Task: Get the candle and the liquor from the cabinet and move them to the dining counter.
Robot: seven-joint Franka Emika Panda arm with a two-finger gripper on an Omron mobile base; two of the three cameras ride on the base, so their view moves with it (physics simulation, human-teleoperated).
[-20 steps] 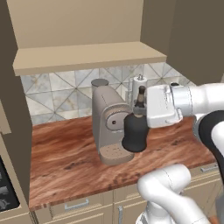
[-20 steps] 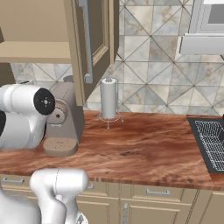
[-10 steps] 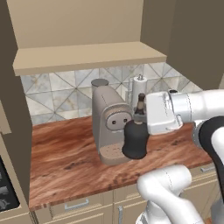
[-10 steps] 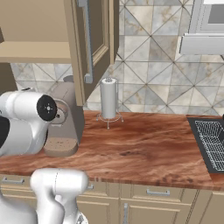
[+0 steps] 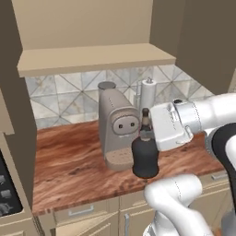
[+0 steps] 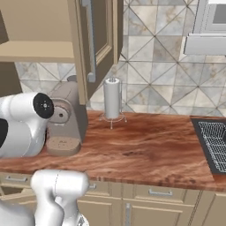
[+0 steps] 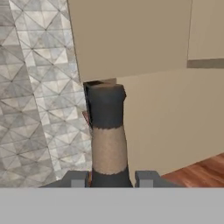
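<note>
Gripper clamped on liquor neck, upright beside coffee machine, no legible label.

You are looking at an arm that is showing glossy white, rounded shells, with a dark charcoal joint breaking the white at the right edge of the left base view. A boxy white hand with softened corners is sitting behind a grey ribbed wrist ring. In the right base view, a round black cap with a small pale centre dot is marking a bulbous white link. In the hand view, the claw is showing two small dark grey square fingertips.
</note>
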